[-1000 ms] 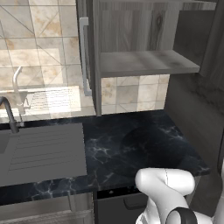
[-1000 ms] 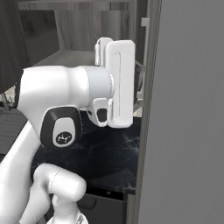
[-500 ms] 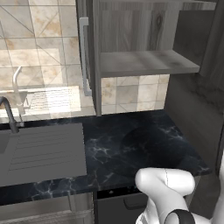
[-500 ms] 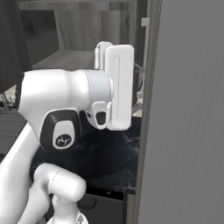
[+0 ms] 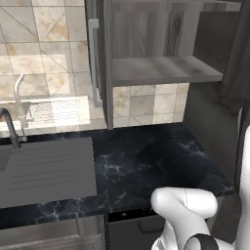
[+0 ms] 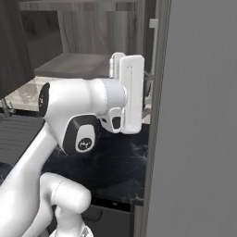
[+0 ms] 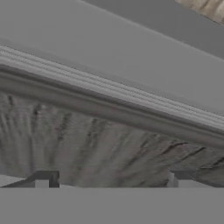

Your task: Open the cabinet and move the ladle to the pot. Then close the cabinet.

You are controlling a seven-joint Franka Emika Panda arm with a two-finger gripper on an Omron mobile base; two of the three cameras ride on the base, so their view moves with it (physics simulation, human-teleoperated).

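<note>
End effector [image 7: 109, 178] spread wide — facing cabinet [image 7: 109, 148] woodgrain.

cabinet [image 5: 161, 44] cut off by the top edge in the left base view; the bench's right end is in view. tool [image 7: 109, 180] fingertips barely visible at the hand view's bottom.
</note>
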